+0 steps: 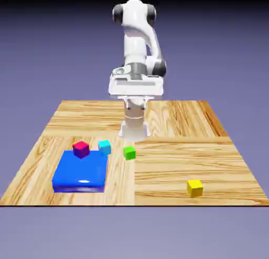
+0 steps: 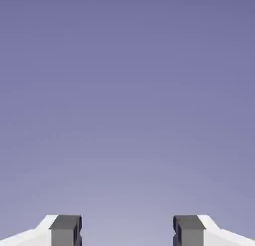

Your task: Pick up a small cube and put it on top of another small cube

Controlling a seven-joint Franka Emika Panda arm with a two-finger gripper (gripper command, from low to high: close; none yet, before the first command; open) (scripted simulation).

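Exterior view: the white robot arm [image 1: 137, 48] is folded up high near the middle of the wooden bench [image 1: 178, 163]. The small bright green cube [image 1: 129, 153] sits on the bench just right of the small cyan cube [image 1: 105, 146], apart from it. A magenta-and-purple cube [image 1: 81, 148] rests on the flat glossy blue block [image 1: 80, 174]. The small yellow cube [image 1: 194, 188] lies well apart, near the front. In the hand view the end effector [image 2: 127, 231] stands wide, holding nothing, before the plain backdrop.
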